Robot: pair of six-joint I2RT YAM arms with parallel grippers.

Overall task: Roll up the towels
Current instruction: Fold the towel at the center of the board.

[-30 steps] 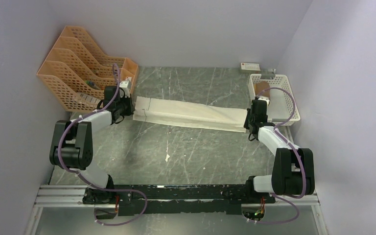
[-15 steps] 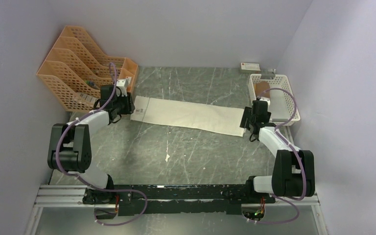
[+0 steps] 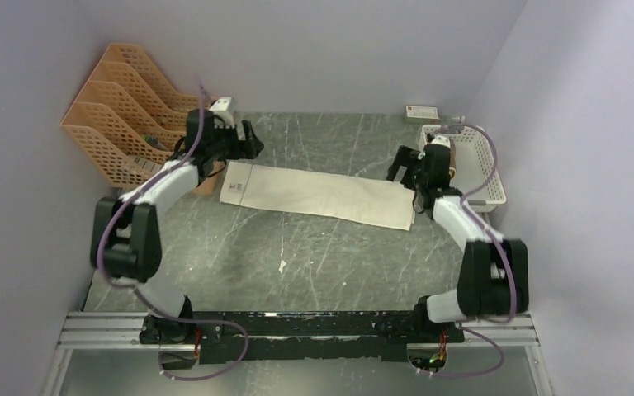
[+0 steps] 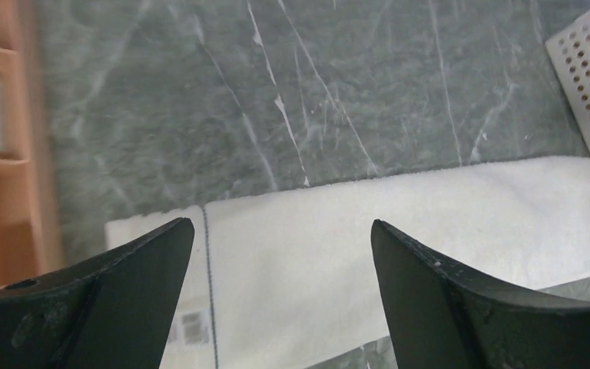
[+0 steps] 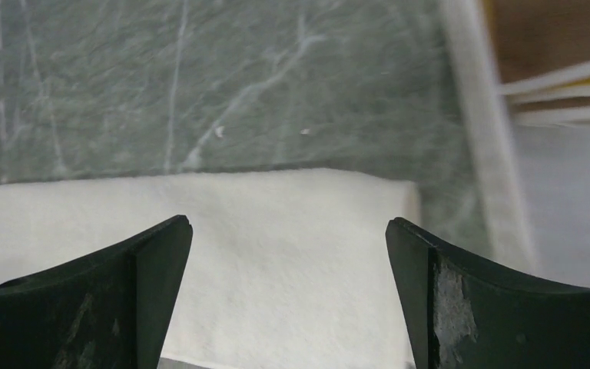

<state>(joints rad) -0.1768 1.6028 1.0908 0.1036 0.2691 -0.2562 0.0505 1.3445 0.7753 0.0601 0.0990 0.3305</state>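
Two end effectors hang over opposite ends of one cream-white cloth towel [image 3: 318, 195], which lies flat and unrolled as a long strip on the grey marbled surface [image 3: 297, 256]. In your top view the strip runs from its 9 o'clock end, slightly nearer the far wall, to its 3 o'clock end. The left end effector [image 3: 246, 142] sits just off the strip's 11 o'clock corner. Your left wrist view shows this end effector [image 4: 280, 224] with its two dark fingers [image 4: 92, 304] spread wide, nothing held between them, and the towel beneath. A small printed label [image 4: 188, 327] lies on the towel near a stitched seam at that end. The right end effector [image 3: 402, 168] sits at the strip's 1 o'clock corner. It [image 5: 288, 223] is likewise spread apart and empty, with the towel's short edge below it. An orange plastic mesh file rack [image 3: 120, 115] stands in the surface's 10 o'clock corner, just at 9 o'clock of the left arm. A white perforated plastic basket [image 3: 487, 177] stands at 2 o'clock, near the towel's 3 o'clock end; you cannot tell whether they touch.
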